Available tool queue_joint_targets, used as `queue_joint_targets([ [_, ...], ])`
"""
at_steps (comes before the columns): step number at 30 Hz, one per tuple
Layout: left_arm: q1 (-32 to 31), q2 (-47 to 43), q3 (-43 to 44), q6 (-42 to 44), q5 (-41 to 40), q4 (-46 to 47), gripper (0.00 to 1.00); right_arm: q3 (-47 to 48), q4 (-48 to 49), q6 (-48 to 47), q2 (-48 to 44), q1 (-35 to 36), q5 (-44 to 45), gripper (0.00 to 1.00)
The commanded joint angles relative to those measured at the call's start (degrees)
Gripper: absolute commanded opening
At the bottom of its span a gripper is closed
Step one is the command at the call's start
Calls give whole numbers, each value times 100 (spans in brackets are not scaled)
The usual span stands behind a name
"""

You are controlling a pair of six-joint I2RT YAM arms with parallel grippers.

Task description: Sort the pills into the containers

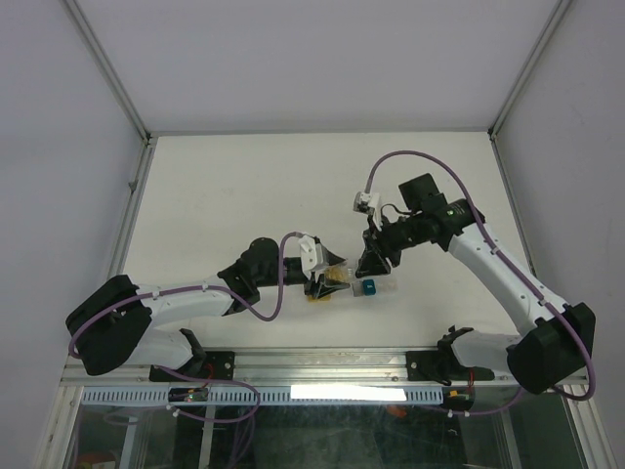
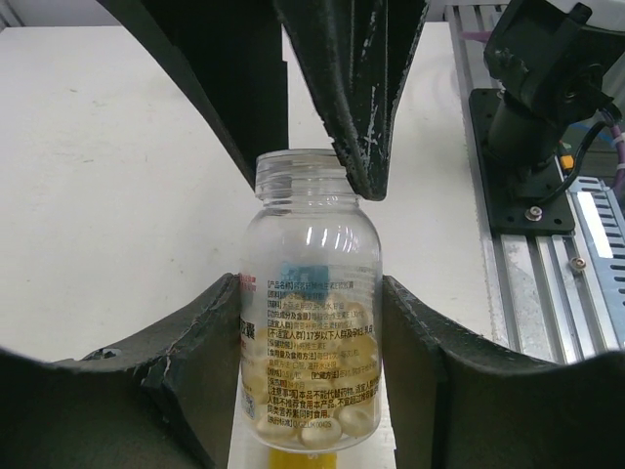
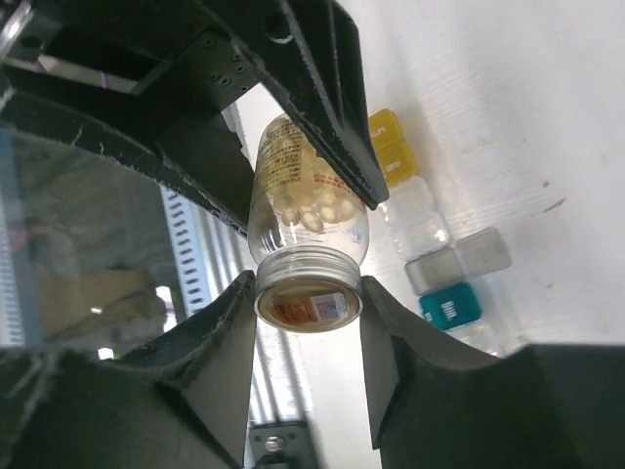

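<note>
Left white-and-black arm (image 1: 186,298): stretched low, forearm running in toward the clear plastic pill bottle (image 2: 311,244) from the bottle's left as I see it from overhead.

Left black two-finger gripper (image 2: 311,342): clamped on the bottle's body, one curved finger (image 2: 195,371) pressed to each flank.

Right white-and-black arm (image 1: 488,259): comes in from the bottle's right. Its black wrist (image 1: 420,227) is angled down toward the bottle.

Right black two-finger gripper (image 3: 308,293): at the bottle's threaded neck, fingers (image 3: 220,342) close on either side. They are touching it.

The two grippers face each other, nearly tip to tip, at the bottle.
</note>
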Motion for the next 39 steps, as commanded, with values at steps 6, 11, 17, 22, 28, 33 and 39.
queue_joint_targets([
  [6, 83, -88, 107, -115, 132, 118, 0, 40, -144, -5835, -712, 112, -661, 16],
  [11, 98, -32, 153, -105, 176, 59, 0, 155, -725, -7458, -568, 109, -576, 17],
  [17, 108, 120, 232, -119, 246, 90, 0, 31, -461, -7660, -714, 116, -524, 18],
  [22, 109, 208, 243, -161, 284, 148, 0, -91, -464, -7614, -759, 114, -574, 21],
  [28, 109, 232, 261, -166, 303, 147, 0, -80, -468, -7412, -829, 111, -657, 44],
  [33, 118, 222, 222, -174, 282, 178, 0, -202, -289, -6805, -993, 116, -665, 65],
  [39, 127, 174, 189, -175, 269, 183, 0, -280, -169, -5851, -1276, 104, -434, 81],
])
